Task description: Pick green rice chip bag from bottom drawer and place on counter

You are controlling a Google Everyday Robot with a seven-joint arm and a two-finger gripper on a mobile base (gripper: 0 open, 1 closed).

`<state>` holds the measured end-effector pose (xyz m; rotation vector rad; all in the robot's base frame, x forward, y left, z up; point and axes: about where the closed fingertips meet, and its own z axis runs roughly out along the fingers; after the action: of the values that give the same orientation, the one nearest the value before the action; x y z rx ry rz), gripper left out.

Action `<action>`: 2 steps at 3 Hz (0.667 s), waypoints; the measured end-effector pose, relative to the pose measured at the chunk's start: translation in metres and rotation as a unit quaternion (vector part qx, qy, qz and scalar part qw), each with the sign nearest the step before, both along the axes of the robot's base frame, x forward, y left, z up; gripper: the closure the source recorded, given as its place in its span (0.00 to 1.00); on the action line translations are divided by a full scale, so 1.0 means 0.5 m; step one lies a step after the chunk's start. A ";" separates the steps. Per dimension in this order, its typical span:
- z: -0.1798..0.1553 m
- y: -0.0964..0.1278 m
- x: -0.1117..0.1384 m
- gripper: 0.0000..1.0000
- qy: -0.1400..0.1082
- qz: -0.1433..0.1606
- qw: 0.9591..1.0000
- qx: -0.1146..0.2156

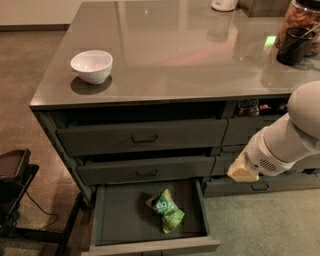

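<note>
The green rice chip bag [166, 210] lies crumpled on the floor of the open bottom drawer [120, 220], right of its middle. The drawer is pulled out from the left stack. My gripper [243, 171] hangs at the end of the white arm [295, 135], in front of the right drawer stack, to the right of the bag and above it, apart from it. The counter [175, 55] is the glossy grey-brown top of the cabinet.
A white bowl [92, 65] stands on the counter's left front. A dark cup [294, 45] and a jar [302, 20] stand at the far right, a white object [223, 4] at the back. Two handled drawers [142, 137] sit above. A dark stand [15, 175] is on the floor at left.
</note>
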<state>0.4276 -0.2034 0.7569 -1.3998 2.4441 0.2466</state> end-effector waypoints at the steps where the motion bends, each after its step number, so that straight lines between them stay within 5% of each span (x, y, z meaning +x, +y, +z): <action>1: -0.040 -0.006 -0.009 1.00 0.008 -0.025 1.000 0.007; 2: -0.184 0.005 -0.037 1.00 0.039 -0.065 0.997 0.024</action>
<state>0.4089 -0.2007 0.6646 -1.2276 2.5616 0.3325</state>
